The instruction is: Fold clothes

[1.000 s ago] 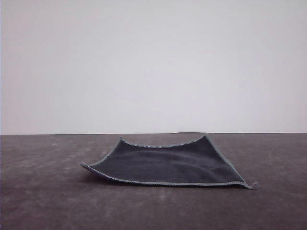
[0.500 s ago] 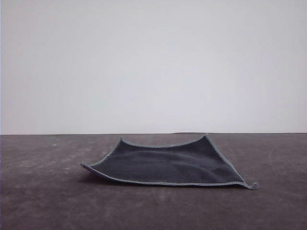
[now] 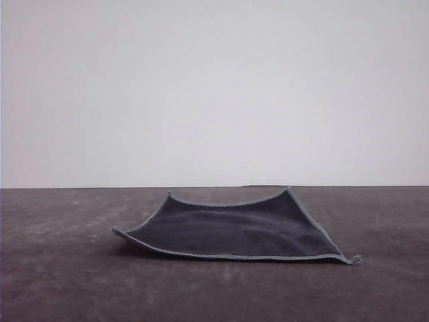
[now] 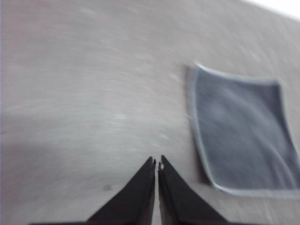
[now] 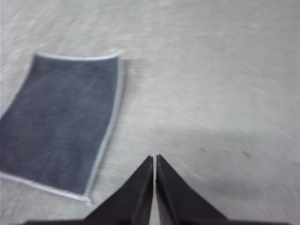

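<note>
While both sets of jaws are clenched tip to tip on nothing, the left gripper (image 4: 156,162) and right gripper (image 5: 154,158) hang over bare tabletop (image 3: 60,282). Dark grey cloth (image 3: 231,230) lies unfolded mid-table betw. them, grey side up, corners curling.

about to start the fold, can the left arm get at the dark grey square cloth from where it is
Probably yes. The left gripper hangs shut above bare table, apart from the dark grey square cloth, and nothing lies between them. It would need to open first.
</note>
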You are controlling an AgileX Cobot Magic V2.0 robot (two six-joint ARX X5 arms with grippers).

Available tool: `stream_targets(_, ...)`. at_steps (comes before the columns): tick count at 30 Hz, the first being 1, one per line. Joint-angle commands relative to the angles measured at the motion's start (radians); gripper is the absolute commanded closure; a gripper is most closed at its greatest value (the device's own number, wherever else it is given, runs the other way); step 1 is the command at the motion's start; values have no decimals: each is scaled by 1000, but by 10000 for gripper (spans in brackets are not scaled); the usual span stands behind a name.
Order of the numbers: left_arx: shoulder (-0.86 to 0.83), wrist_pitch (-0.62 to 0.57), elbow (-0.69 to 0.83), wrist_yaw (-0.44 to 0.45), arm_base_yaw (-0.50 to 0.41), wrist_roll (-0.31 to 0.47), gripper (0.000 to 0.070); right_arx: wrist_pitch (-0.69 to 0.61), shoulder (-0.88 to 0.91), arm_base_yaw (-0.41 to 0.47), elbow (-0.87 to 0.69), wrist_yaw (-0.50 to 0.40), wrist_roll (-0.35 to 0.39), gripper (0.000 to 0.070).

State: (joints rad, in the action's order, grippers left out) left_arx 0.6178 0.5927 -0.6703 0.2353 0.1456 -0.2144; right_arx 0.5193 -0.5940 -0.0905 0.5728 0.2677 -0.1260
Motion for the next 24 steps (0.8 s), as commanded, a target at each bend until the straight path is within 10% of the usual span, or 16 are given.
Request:
stream_targets(1,19,-41,-23,-2,51,73,697,-32,-17,-34,15,-1,27,693)
stream_targets(11,82,-117,-26,-2,206,229,683,-74,-45,-208,15,-6,99,686)
stream_targets(16,76,-118,-26,-1,206,199,289,-74,-45,-211,15,-6,101,332)
stream_targets(24,58,-118,-26,-2,206,146,265,-74,-44,-211,15,-5,100,306)
